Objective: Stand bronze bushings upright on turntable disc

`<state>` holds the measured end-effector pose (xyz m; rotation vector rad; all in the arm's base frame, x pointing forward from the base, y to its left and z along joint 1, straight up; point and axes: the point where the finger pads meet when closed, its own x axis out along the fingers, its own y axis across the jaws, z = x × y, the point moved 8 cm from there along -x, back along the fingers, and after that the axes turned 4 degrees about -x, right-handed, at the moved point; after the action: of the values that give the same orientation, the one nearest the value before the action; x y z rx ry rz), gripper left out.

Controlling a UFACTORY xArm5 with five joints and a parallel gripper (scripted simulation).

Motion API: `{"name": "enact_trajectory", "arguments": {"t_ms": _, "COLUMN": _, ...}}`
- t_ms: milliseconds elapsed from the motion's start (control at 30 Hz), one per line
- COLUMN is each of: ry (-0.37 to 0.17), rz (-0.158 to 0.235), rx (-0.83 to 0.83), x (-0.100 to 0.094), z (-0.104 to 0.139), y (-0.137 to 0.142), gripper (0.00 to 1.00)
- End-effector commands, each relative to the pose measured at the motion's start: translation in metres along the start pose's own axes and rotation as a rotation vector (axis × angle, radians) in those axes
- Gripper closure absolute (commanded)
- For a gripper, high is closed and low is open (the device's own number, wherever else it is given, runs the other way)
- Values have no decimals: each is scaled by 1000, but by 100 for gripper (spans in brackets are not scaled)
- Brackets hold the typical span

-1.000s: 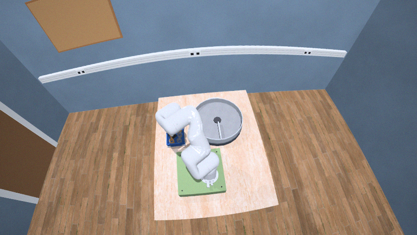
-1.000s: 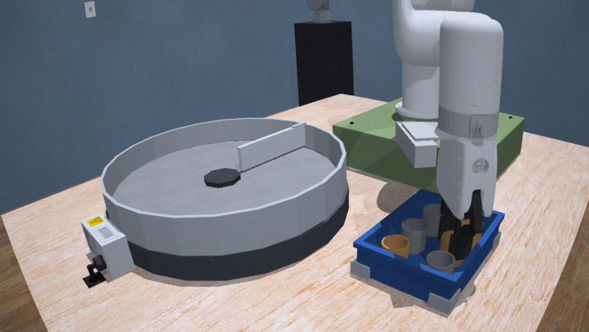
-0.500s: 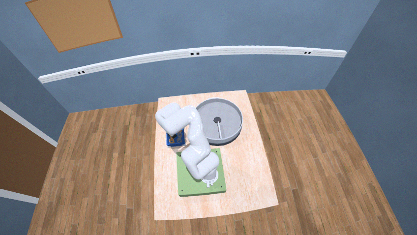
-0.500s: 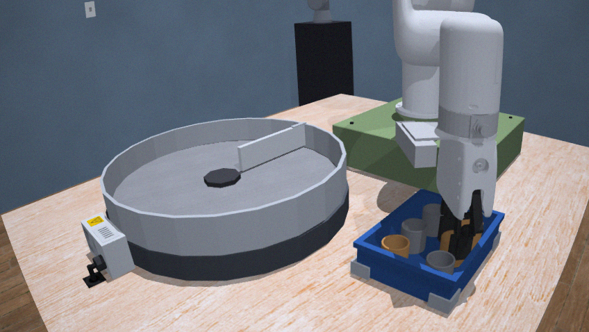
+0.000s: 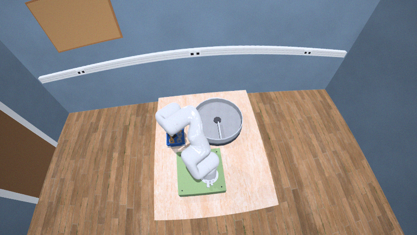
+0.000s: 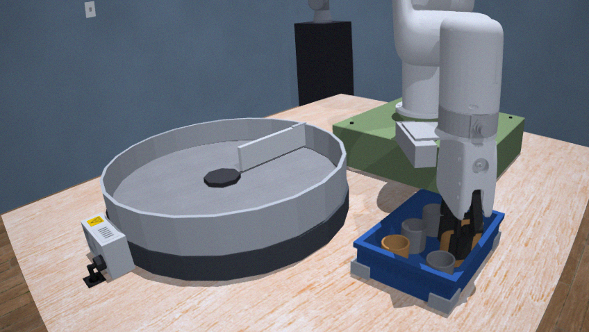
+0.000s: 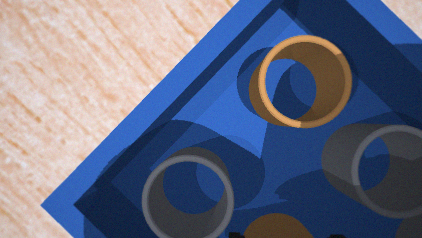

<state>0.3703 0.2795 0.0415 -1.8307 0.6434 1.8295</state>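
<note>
A blue crate (image 6: 396,271) (image 7: 165,107) (image 5: 166,142) stands on the table beside the turntable. My gripper (image 6: 460,247) (image 7: 285,236) is down inside the crate, shut on a bronze bushing (image 6: 467,223) (image 7: 277,226) that stands upright. A second bronze bushing (image 6: 394,245) (image 7: 331,95) stands free in the crate's corner. Steel bushings (image 6: 413,235) (image 6: 440,260) (image 7: 162,220) (image 7: 340,155) stand around them. The turntable's grey disc (image 6: 173,185) (image 5: 229,115) with its dark hub (image 6: 221,177) (image 5: 217,119) bears no bushings.
The turntable has a raised rim wall (image 6: 230,230) and a fixed upright blade (image 6: 271,146) from the hub to the rim. A small control box (image 6: 107,243) sits at its near left. The arm's green base (image 6: 371,139) lies behind the crate.
</note>
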Motion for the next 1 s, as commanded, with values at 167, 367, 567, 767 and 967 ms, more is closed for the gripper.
{"name": "enact_trajectory", "arguments": {"t_ms": 167, "ry": 1, "rz": -3, "rx": 0, "x": -1, "z": 0, "y": -1, "gripper": 100}}
{"name": "enact_trajectory", "arguments": {"t_ms": 367, "ry": 1, "rz": -3, "rx": 0, "x": -1, "z": 0, "y": -1, "gripper": 100}}
{"name": "enact_trajectory", "arguments": {"t_ms": 567, "ry": 1, "rz": -3, "rx": 0, "x": -2, "z": 0, "y": -1, "gripper": 100}}
{"name": "enact_trajectory", "arguments": {"t_ms": 767, "ry": 1, "rz": -3, "rx": 0, "x": -11, "z": 0, "y": -1, "gripper": 100}}
{"name": "enact_trajectory", "arguments": {"t_ms": 967, "ry": 1, "rz": -3, "rx": 0, "x": -30, "z": 0, "y": -1, "gripper": 100}}
